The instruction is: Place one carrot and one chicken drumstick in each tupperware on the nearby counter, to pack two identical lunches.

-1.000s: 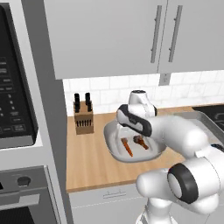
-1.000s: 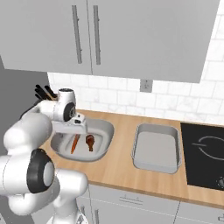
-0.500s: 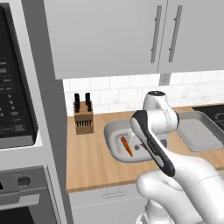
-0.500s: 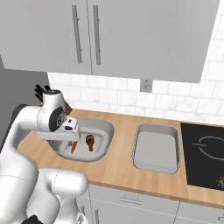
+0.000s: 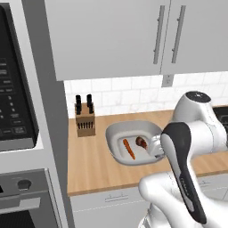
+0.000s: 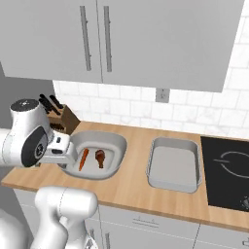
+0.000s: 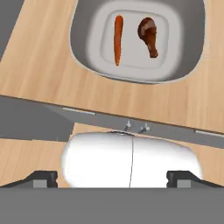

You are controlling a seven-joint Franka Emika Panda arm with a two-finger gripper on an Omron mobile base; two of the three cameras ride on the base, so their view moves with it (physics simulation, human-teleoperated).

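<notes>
Right base view: the wide, bowl-like tupperware (image 6: pixel 113 144) sits on the light wood tabletop (image 6: pixel 131 185) toward its left end, just in front of the knife block (image 6: pixel 62 116) that stands against the tiled back wall. Inside it lie one carrot (image 6: pixel 83 159) and one chicken drumstick (image 6: pixel 100 157), side by side and close together without clearly touching, the carrot on the side nearer the left end of the tabletop. The smaller rectangular tupperware (image 6: pixel 175 163) rests to the right, apart from the bowl and just beside the black stovetop (image 6: pixel 227 171) at the right end; nothing shows inside it. The arm's wrist crosses the near left rim of the bowl-like container. In the left base view the same container (image 5: pixel 116 133) lies near the middle of the tabletop (image 5: pixel 89 169), with the carrot (image 5: pixel 129 148) and drumstick (image 5: pixel 141 142) on its floor and the knife block (image 5: pixel 84 121) just beyond its far left corner, while the white arm covers the container's right side. In the hand view the bowl-like tupperware (image 7: pixel 87 39) is at the top, holding the carrot (image 7: pixel 117 39) and drumstick (image 7: pixel 148 36) lying roughly parallel, above the tabletop's (image 7: pixel 39 74) front edge. The fingers (image 7: pixel 43 178) stand wide apart at the bottom corners, holding nothing.
</notes>
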